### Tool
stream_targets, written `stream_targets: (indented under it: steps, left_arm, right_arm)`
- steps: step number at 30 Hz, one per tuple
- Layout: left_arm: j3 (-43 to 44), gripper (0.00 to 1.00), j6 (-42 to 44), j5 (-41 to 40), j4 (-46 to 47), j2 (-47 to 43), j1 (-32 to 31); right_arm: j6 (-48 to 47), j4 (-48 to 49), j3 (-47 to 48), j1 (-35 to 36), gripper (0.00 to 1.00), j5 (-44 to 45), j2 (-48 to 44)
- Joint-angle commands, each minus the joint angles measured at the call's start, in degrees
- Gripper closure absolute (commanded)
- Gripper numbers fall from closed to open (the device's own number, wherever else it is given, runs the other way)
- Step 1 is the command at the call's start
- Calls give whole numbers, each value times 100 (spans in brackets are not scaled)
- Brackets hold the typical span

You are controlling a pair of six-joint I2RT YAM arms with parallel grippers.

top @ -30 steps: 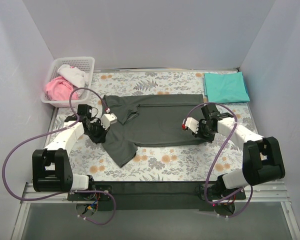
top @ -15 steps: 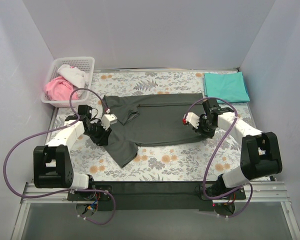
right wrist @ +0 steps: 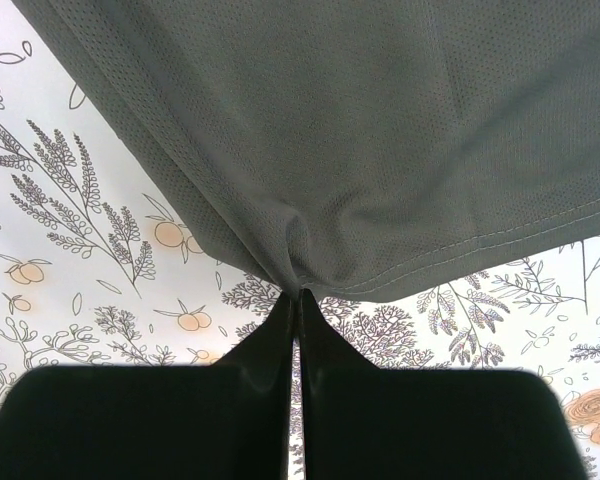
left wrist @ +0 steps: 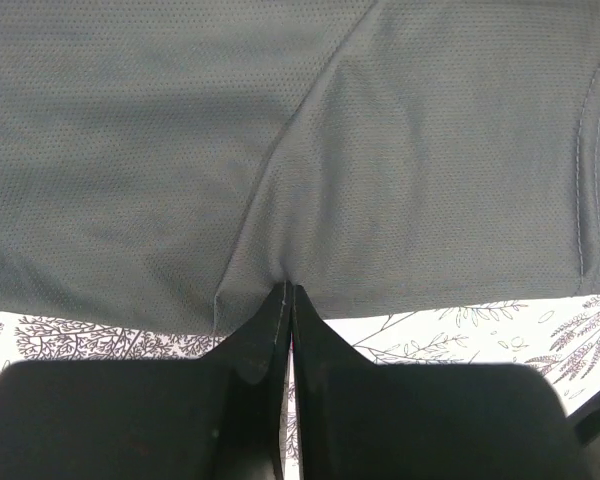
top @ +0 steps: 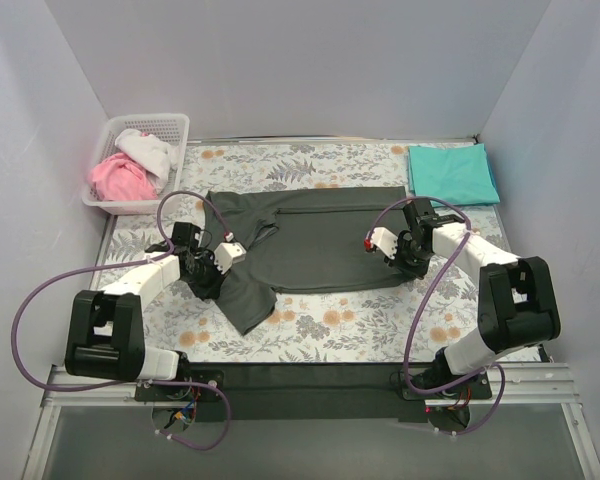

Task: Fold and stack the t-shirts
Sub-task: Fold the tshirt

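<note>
Shirt (top: 320,235) lies centred, long axis left edge to right edge, bulk toward the far edge from my jaws. I've got left gripper (left wrist: 288,292) and right gripper (right wrist: 298,296) each clenched on its near edge, one per end.
</note>
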Motion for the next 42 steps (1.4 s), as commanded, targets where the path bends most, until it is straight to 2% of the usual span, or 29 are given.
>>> stream_targets:
  steps: [1,10,18,29,42]
  left_arm:
    - [-277,100,103,-358,-35,157,-75]
    - [986,100,208,151,-957,148,434]
    - [1603,100,182,459,-1240,315,461]
    - [2447,100,41,556,-1143,798,689]
    - [3485,100,-196,723,-845,2011,690]
  right_arm:
    - [-139,-173,79,-33,99,-27,-25]
    - [-165,-296,386,-192,99,-106,36]
    - [-165,-376,922,-227,99,-159,256]
    - [-306,-402,1555,-464,99,-159,739]
    - [-288,-481,2856,-499,99,-212,1907]
